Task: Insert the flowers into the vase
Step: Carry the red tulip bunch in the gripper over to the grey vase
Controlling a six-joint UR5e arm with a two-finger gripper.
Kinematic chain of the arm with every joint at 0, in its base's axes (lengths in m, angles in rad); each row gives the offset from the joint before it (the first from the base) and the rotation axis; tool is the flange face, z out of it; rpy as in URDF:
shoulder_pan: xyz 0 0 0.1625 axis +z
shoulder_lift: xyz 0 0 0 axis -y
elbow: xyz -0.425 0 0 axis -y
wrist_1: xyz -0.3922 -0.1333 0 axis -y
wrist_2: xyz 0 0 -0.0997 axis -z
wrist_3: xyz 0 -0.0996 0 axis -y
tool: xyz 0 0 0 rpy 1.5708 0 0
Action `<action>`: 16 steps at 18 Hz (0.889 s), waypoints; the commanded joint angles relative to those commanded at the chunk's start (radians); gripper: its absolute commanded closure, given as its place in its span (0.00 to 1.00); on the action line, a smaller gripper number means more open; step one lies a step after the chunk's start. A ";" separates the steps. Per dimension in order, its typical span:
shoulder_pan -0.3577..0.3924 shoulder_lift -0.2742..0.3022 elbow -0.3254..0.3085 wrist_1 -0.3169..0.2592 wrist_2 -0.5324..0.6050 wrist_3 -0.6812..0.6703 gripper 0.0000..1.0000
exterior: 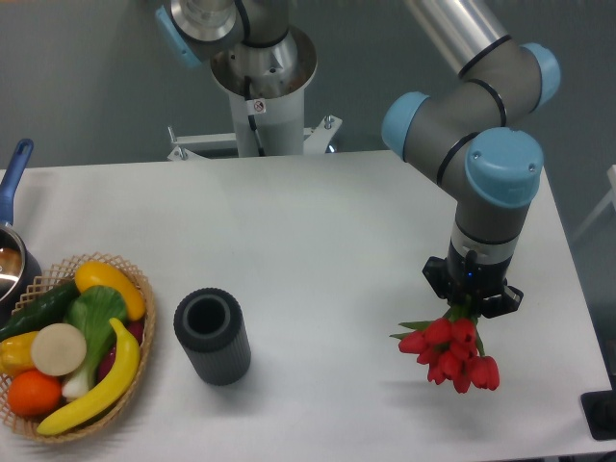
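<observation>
The flowers (450, 352), a bunch of red tulip buds with green stems, hang buds-down from my gripper (472, 306) at the right side of the table, lifted above the surface with a shadow below. The gripper points straight down and is shut on the stems; its fingertips are hidden behind the leaves and buds. The vase (212, 335), a short dark grey ribbed cylinder with its round mouth facing up, stands upright on the white table well to the left of the gripper.
A round wicker basket (141, 332) with bananas, an orange, a cucumber and a leafy vegetable sits at the front left, close to the vase. A pot with a blue handle (13, 173) is at the left edge. The robot base (260, 87) stands behind the table.
</observation>
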 joint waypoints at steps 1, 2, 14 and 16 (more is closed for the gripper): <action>0.000 0.002 0.000 0.000 0.000 0.000 1.00; -0.002 0.002 -0.002 0.000 -0.002 0.002 1.00; -0.066 0.002 -0.005 0.052 -0.240 -0.107 1.00; -0.071 -0.002 -0.005 0.057 -0.410 -0.184 1.00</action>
